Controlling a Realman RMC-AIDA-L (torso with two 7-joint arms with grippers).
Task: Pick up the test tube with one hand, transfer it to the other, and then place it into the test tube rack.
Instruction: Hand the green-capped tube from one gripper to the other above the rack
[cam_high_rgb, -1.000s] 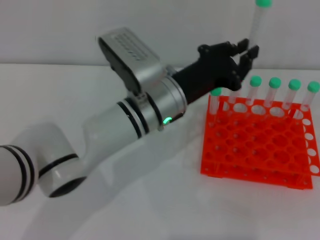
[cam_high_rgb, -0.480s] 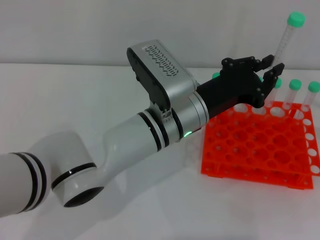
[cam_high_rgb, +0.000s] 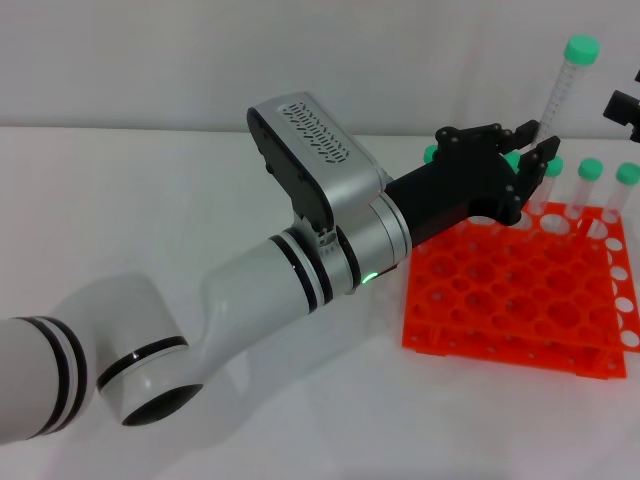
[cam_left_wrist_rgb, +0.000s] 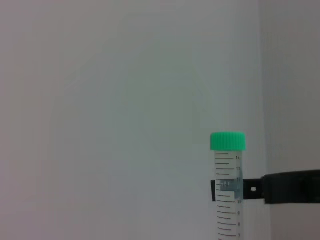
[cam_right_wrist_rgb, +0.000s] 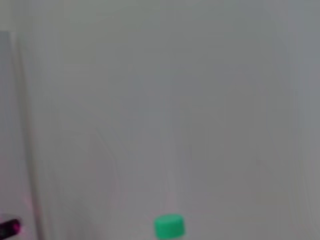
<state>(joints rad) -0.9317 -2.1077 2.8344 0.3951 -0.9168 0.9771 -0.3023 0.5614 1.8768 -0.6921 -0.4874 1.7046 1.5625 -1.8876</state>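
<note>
My left gripper (cam_high_rgb: 537, 142) is shut on the lower part of the test tube (cam_high_rgb: 558, 96), a clear tube with a green cap, held tilted in the air above the back of the orange-red test tube rack (cam_high_rgb: 515, 300). The tube also shows in the left wrist view (cam_left_wrist_rgb: 227, 200), with a black bar (cam_left_wrist_rgb: 292, 187) beside it. Its cap shows in the right wrist view (cam_right_wrist_rgb: 169, 226). A black part of my right gripper (cam_high_rgb: 626, 106) shows at the right edge, apart from the tube.
Several other green-capped tubes (cam_high_rgb: 590, 182) stand in the rack's back row. The white left arm (cam_high_rgb: 250, 290) crosses the table from the lower left. A plain wall stands behind.
My left gripper carried the tube to the right, over the rack's back row. The right gripper has come into view at the right edge.
</note>
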